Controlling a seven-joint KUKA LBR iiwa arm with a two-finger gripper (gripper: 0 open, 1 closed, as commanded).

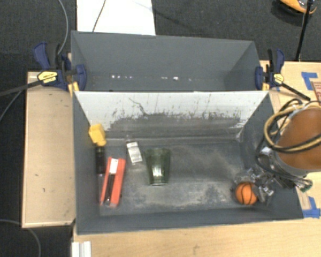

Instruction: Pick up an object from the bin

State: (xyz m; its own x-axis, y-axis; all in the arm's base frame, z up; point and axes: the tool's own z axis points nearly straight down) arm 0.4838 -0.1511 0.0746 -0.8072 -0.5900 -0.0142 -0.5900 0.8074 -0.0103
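Five loose things sit in the grey metal bin (pixel 203 162), so it's pretty sparse. The floor is dull sheet metal, and the sloped back wall is pale and heavily scratched and scuffed.

The one that matters is a small orange ball (pixel 245 194) with dark seam lines like a mini basketball. It's round and a bit shiny, and it sits in the bin's front right corner. The gripper (pixel 261 185) is low in that same corner, just beside the ball on its right and looking like it touches it. It's a dark tangle of metal from this angle, so I honestly can't tell whether it's open or closed, or whether the ball is actually gripped. Above it, the wrist has a smooth rounded orange-brown cover (pixel 305 135) with yellow and black cables (pixel 276 123) looped around it.

Everything else is over on the left side, well apart from the ball:
- a translucent green tumbler (pixel 158 166), lying on its side near the middle
- a small crinkly silver and white packet (pixel 134 152), just left of the tumbler's top end
- a flat red-orange rectangular box (pixel 113 181) with a black strip down its length
- a thin black stick with a chunky yellow end (pixel 98 149), right along the left wall, beside the box
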